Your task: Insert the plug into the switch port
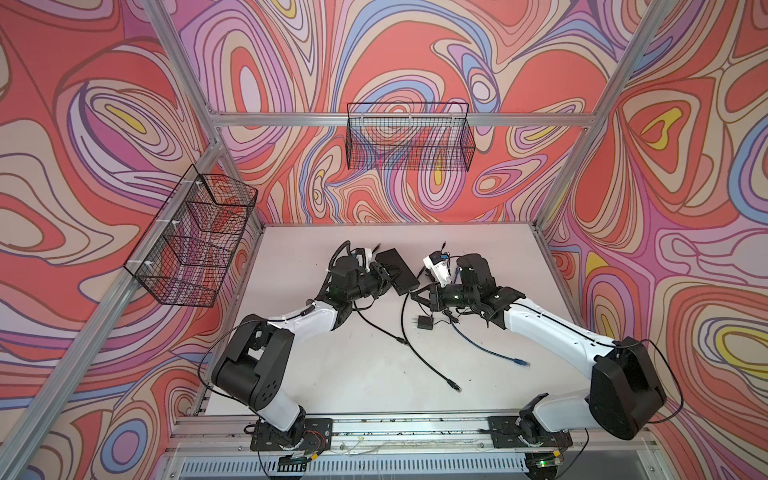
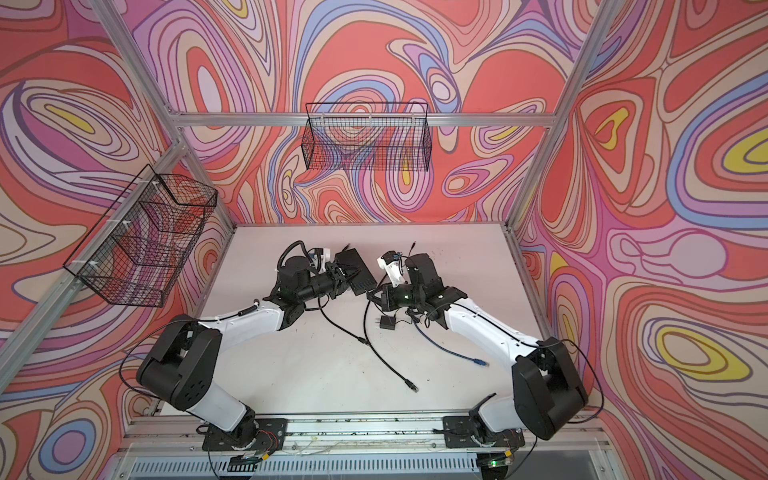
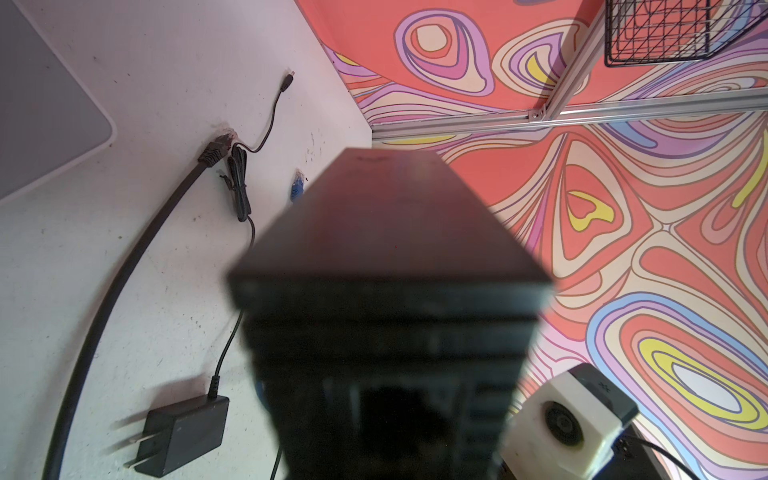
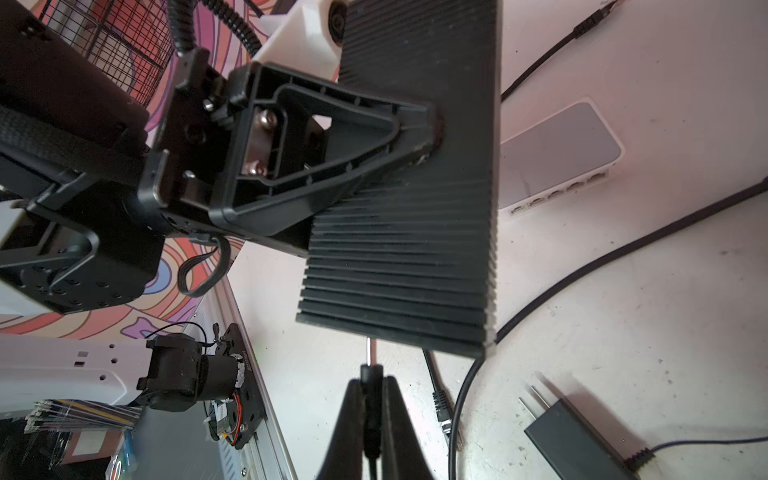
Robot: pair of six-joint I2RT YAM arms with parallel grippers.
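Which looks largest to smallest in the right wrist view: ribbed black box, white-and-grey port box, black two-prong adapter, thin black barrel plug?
1. ribbed black box
2. white-and-grey port box and black two-prong adapter: look alike, both partly hidden, unranked
3. thin black barrel plug

White table point(image 1: 332, 374), a bit dirty. On it: black plug block point(image 1: 424, 322) w/ 2 prongs near the middle, long black cable point(image 1: 432, 366) just beside it, blue cable point(image 1: 517, 361) to the right, & small white box point(image 4: 557, 153) w/ a row of ports.
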